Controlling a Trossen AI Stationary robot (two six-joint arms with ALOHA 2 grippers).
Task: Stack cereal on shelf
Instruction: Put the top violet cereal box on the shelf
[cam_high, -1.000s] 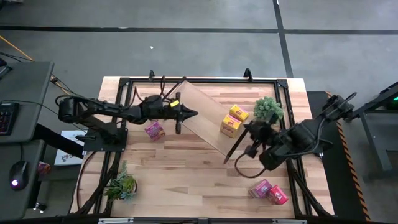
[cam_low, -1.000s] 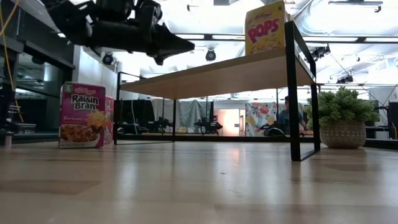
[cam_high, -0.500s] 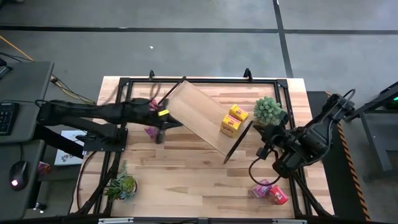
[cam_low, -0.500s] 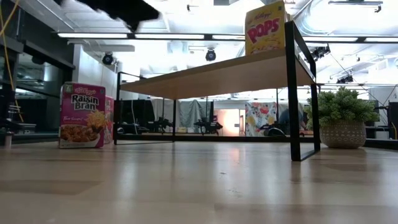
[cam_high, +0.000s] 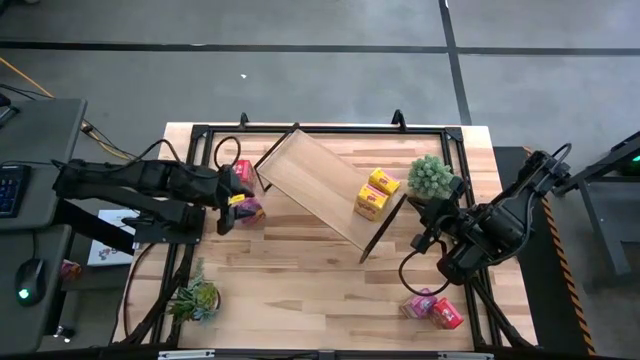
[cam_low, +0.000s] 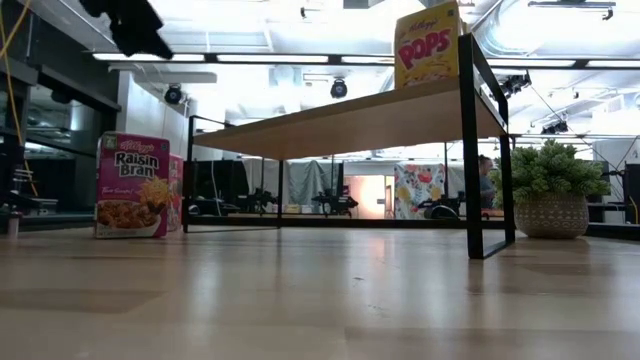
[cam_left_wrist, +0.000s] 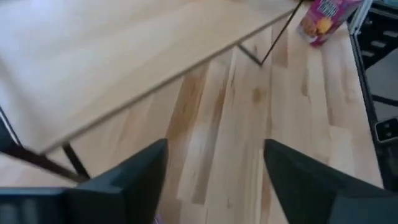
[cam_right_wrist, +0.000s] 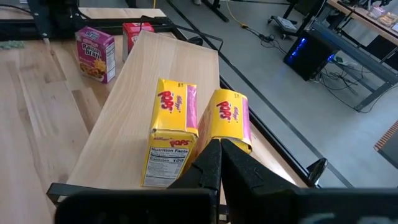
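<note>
The shelf (cam_high: 328, 190) is standing slantwise across the middle of the table (cam_high: 300, 290), and 2 yellow cereal boxes (cam_high: 376, 194) are already sitting side by side on its board, toward the end nearer the right edge. The left gripper (cam_high: 228, 203) is hovering above the table near the left edge with its fingers spread apart and nothing between them, right over a magenta Raisin Bran box (cam_high: 249, 209); a red box (cam_high: 243, 171) is standing just behind that, close to the shelf's left end. The right gripper (cam_right_wrist: 215, 163) is waiting clenched and empty, hanging off the shelf's right end beside a potted plant (cam_high: 431, 176). 2 more pink boxes (cam_high: 432, 307) are lying near the front right corner. I judge the step in hand to be fetching a 3rd box: the left gripper needs lowering around the Raisin Bran box, closing on it, then lifting it clear of the shelf's end frame onto the bare board.
</note>
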